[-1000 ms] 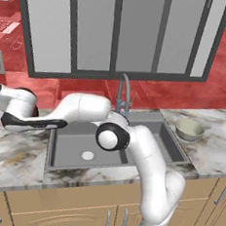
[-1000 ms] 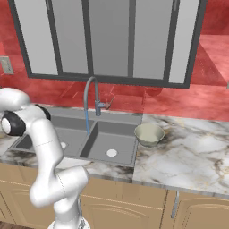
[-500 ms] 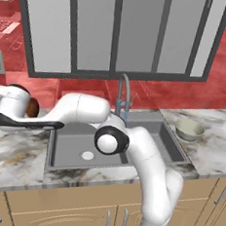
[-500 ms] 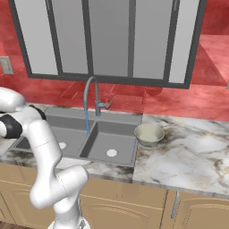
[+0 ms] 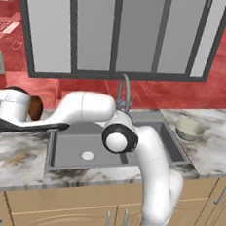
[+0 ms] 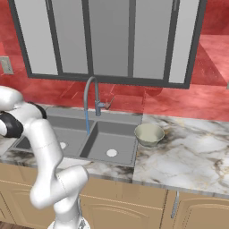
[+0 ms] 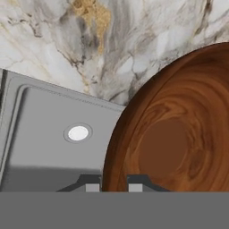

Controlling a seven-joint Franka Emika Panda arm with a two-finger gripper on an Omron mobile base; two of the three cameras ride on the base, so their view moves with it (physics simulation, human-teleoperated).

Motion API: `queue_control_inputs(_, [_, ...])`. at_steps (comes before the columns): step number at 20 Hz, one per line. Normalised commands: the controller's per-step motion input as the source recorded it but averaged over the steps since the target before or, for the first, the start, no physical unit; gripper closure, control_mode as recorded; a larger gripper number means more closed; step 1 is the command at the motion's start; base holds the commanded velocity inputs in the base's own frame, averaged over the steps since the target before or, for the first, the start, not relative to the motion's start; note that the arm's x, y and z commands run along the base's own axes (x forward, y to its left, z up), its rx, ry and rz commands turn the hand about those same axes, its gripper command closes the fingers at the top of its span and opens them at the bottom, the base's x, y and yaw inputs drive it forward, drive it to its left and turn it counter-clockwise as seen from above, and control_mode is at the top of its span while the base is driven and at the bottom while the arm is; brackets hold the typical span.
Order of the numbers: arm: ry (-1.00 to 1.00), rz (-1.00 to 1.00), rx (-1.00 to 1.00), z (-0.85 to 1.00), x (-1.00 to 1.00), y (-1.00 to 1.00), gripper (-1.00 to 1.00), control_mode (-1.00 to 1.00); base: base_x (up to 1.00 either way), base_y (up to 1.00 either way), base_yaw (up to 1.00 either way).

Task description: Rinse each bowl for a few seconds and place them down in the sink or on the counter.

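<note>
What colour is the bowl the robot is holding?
The held bowl is glossy reddish-brown with swirly wood-like streaks. The hand view shows it best, close up.

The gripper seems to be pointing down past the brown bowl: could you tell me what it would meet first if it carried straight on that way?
Most likely the sink edge or the counter beside it; depth is unclear. The gripper is shut on the brown bowl.

1. The arm (image 5: 145, 152) is built of glossy white, rounded tube links.
2. Its joints carry dark round caps with a pale grey centre, one plain on the elbow (image 5: 116, 140).
3. A dark flat band runs along the forearm.
4. The tool (image 7: 114, 187) has two small dark tips with pale grey pads.
</note>
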Motion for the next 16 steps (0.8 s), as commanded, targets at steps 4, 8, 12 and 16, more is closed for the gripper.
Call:
queue_control_inputs(4, [-0.07, -0.02, 0.10, -0.02, -0.18, -0.39, 1.00, -1.00, 0.00, 0.00, 0.00])
queue_control_inputs(8, [-0.07, -0.06, 0.12, -0.11, -0.09, -0.29, 1.00, -1.00, 0.00, 0.00, 0.00])
queue_control_inputs(12, [-0.03, -0.13, 0.13, -0.13, -0.01, -0.04, 1.00, -1.00, 0.00, 0.00, 0.00])
queue_control_inputs(16, [0.00, -0.08, 0.09, -0.11, 0.10, -0.05, 1.00, -1.00, 0.00, 0.00, 0.00])
